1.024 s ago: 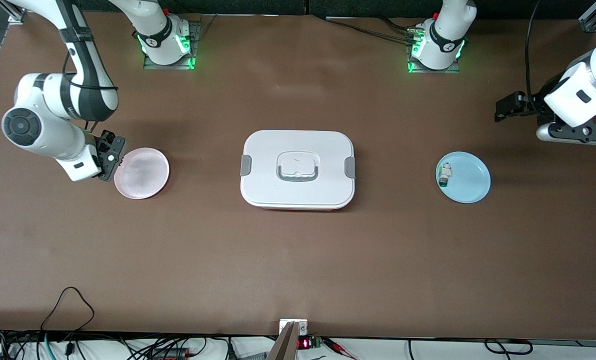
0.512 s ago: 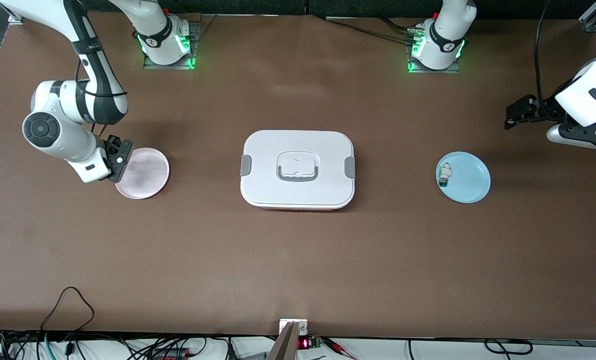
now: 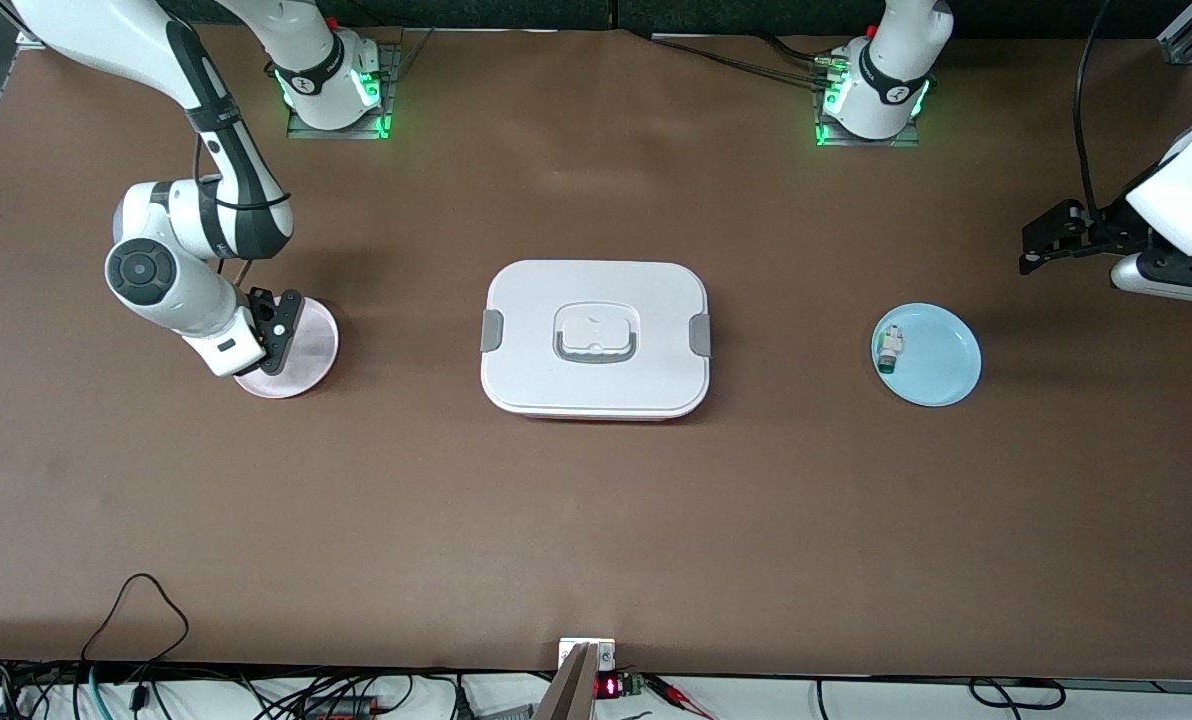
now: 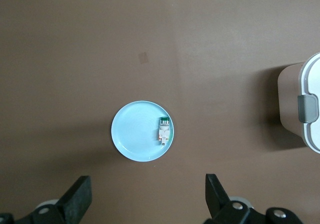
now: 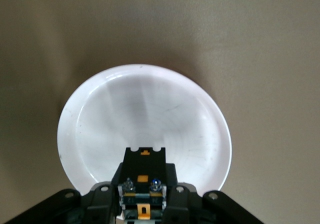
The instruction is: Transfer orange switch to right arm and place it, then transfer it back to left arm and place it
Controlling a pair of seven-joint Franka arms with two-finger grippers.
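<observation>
**Operator:** How do my grippers stand?

**Spotter:** Your right gripper (image 3: 284, 325) (image 5: 144, 181) has its fingers together, clamped on the orange switch (image 5: 145, 160). In the right wrist view the switch shows as a small black part with orange marks, pinched between the fingertips. The front view does not show it; the gripper covers it there. Your left gripper (image 3: 1036, 238) (image 4: 145, 199) has its fingers (image 4: 77, 199) spread wide apart with nothing between them.

**Operator:** And where are they over the table?

**Spotter:** The right one hangs over the pink plate (image 3: 306, 350) (image 5: 145, 109), above the rim that lies toward the right arm's end of the table. The plate itself is bare under the switch. Your left arm waits, its gripper over open tabletop at the left arm's end.

**Operator:** What lies around them?

**Spotter:** Near the left gripper, and nearer to the front camera, you have the blue plate (image 3: 941, 365) (image 4: 135, 144). A white-and-green part (image 3: 889, 350) (image 4: 164, 131) lies on it, by the rim that faces the box. The box (image 3: 536, 300) (image 4: 312, 104) sits mid-table between the two plates, well apart from both, lid on and its grey clips showing at either end.
</observation>
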